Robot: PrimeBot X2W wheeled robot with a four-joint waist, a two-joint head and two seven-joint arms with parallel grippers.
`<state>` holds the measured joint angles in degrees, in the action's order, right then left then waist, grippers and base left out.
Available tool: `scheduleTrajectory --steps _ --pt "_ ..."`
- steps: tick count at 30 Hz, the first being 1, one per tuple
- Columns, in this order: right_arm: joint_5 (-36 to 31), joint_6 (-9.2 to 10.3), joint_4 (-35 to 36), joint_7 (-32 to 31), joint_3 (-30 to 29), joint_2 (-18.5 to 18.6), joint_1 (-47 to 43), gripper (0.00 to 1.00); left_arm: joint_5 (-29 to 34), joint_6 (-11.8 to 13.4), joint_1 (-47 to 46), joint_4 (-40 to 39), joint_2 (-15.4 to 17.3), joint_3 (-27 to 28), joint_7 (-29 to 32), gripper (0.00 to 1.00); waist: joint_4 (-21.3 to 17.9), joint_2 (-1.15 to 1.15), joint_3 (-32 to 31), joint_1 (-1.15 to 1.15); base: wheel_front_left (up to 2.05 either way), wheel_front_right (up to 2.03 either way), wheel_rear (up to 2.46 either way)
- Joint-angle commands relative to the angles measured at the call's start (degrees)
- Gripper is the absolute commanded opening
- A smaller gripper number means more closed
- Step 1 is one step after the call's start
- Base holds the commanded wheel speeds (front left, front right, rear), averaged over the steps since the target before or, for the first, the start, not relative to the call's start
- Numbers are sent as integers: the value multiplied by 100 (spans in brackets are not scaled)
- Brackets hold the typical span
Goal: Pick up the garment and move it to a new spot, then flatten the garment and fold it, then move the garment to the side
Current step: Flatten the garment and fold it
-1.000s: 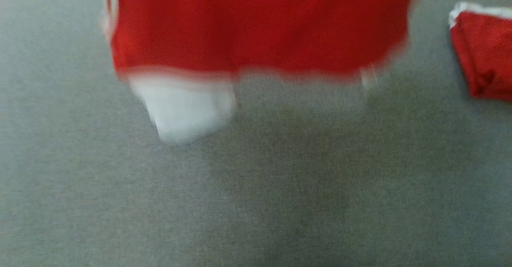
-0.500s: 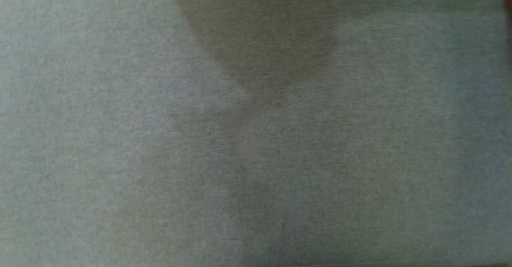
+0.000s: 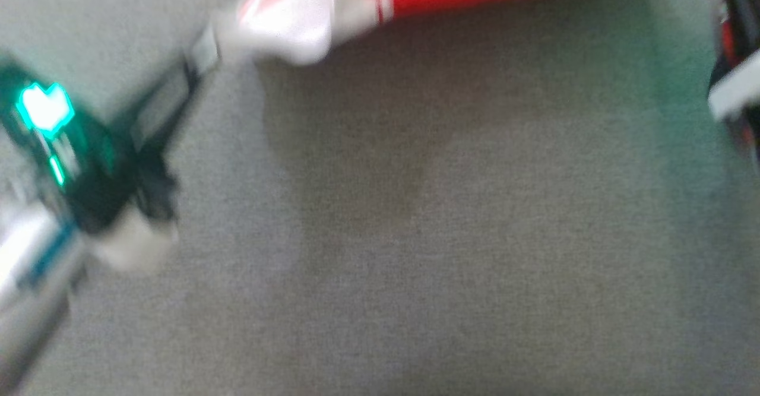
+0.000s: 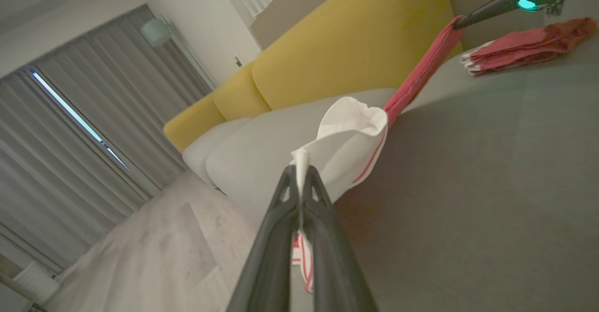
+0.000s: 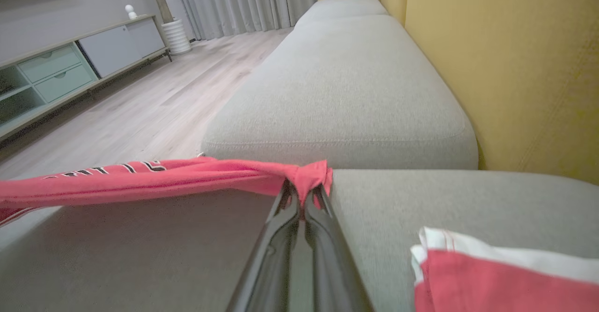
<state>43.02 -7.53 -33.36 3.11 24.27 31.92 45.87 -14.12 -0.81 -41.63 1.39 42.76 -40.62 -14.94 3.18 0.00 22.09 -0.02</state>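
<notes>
Clamps left pincer (image 4: 299, 177) on the white sleeve (image 4: 348, 134) and right pincer (image 5: 304, 194) on a red edge of the jersey (image 5: 140, 178), stretching it in air above the grey sofa cushion (image 5: 421, 199). Suggests pick-up done; leaves laying down, flattening, folding, moving aside.

Support was a sofa. Main grey fabric seat cushion (image 3: 415, 253) lay flat; the head view was blurred, so surface detail was unreadable. A yellow backrest (image 5: 505, 68) ran along its back edge. A second grey seat cushion (image 5: 346, 83) butted against one end, with a seam between them. One folded red-and-white cloth (image 5: 496, 274) lay directly on the main cushion, on the backrest side. The sofa stood on a pale wood floor (image 5: 140, 115).
</notes>
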Motion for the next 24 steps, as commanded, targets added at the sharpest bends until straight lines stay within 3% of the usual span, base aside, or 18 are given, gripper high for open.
scheduleTrajectory --steps 1,8,14,19,24 --pt "106 4 276 36 32 209 -356 0 -76 72 273 -262 408 286 -6 0 -13 0 -365 2 0 0 0" --pt "415 4 994 -74 -154 490 -1932 0 -457 281 2164 -785 504 -30 -6 0 -14 0 -876 2 0 0 0" --pt "474 4 1709 -255 -632 572 -3396 0 -842 445 3188 -967 558 -302 96 0 35 0 -1146 2 0 0 0" --pt "359 4 2444 -542 -1265 468 -4579 0 -1078 528 3609 -1150 651 -402 250 0 54 0 -1211 2 0 0 0" --pt "46 4 3280 -1077 -1976 58 -5317 0 -1089 528 3393 -1220 658 -304 297 0 67 0 -1111 2 0 0 0"
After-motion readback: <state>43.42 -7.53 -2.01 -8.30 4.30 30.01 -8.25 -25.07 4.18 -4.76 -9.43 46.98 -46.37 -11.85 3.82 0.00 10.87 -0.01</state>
